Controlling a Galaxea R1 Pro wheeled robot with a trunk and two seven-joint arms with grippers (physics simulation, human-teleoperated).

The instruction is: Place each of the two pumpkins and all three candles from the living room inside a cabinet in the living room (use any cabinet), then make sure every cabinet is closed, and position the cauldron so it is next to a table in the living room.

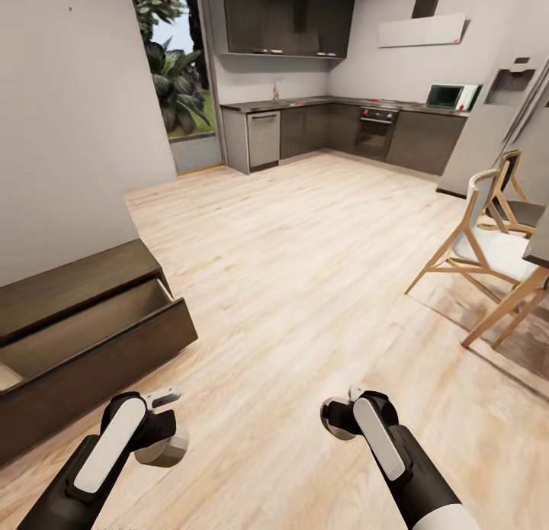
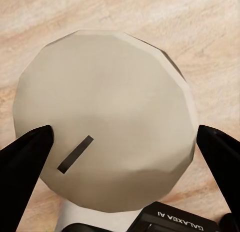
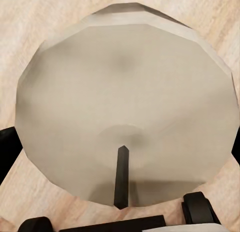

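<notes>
Head view: open cabinet (image 1: 91, 339) drawer at left edge, pale inside showing; both arms low in frame over wood floor (image 1: 305, 286), chairs (image 1: 488, 248) at right. Left wrist view: left gripper (image 2: 120, 152) fingers clamped on a grey-tan candle (image 2: 105, 117), centre frame. Right wrist view: right gripper (image 3: 120, 157) fingers gripping a second candle (image 3: 125, 101), centre frame.
</notes>
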